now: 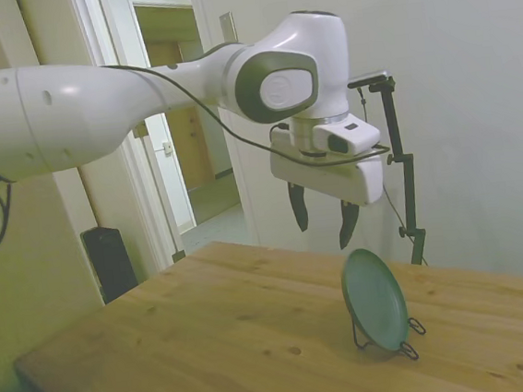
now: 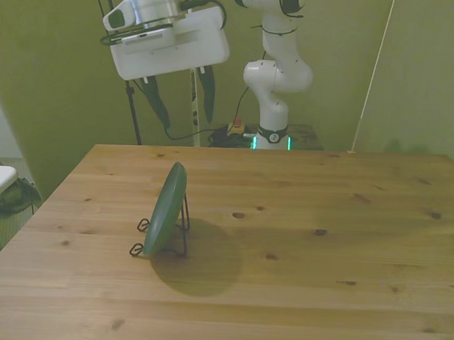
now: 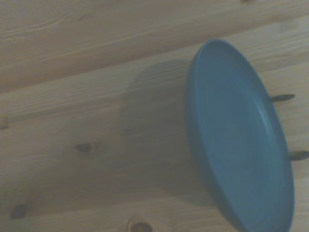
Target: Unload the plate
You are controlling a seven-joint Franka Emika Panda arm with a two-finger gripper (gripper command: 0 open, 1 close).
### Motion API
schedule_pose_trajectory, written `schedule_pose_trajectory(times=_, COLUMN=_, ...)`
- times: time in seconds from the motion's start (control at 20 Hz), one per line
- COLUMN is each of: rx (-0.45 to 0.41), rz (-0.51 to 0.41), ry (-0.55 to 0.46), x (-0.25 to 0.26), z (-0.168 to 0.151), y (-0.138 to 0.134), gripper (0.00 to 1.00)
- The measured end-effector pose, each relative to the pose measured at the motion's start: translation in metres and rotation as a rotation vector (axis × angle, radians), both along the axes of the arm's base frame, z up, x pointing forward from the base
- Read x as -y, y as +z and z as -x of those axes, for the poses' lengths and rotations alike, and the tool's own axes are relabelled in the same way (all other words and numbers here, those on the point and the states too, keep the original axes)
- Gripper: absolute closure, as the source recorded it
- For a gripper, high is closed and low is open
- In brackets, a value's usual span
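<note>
A glossy white robot arm (image 1: 95, 101) with rounded shells and a grey oval joint cap. A thin black cable (image 1: 237, 133) runs along it to a boxy white gripper (image 1: 322, 218) with two dark, tapered fingers (image 1: 298, 207).

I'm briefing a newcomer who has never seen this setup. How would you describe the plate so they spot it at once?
Start at the wooden table. Toward the front view's left, a thin black wire stand sits on the table. The plate stands nearly on edge in it, round, dark teal-green and matte, below the open claw, apart from it.
</note>
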State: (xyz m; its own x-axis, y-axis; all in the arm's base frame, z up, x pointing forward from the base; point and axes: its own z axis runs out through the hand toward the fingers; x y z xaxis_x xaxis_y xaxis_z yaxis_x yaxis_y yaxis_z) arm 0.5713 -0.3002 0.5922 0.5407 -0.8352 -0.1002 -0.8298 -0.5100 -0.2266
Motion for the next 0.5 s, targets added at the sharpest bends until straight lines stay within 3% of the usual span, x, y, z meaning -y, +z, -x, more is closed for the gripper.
schedule_pose_trajectory(times=0.25, rx=0.014, rz=-0.091, ry=0.047, x=0.042, z=-0.018, y=-0.021, gripper=0.00)
schedule_pose_trajectory(times=0.5, rx=0.007, rz=-0.187, ry=0.099, x=0.050, z=-0.031, y=-0.041, gripper=0.00)
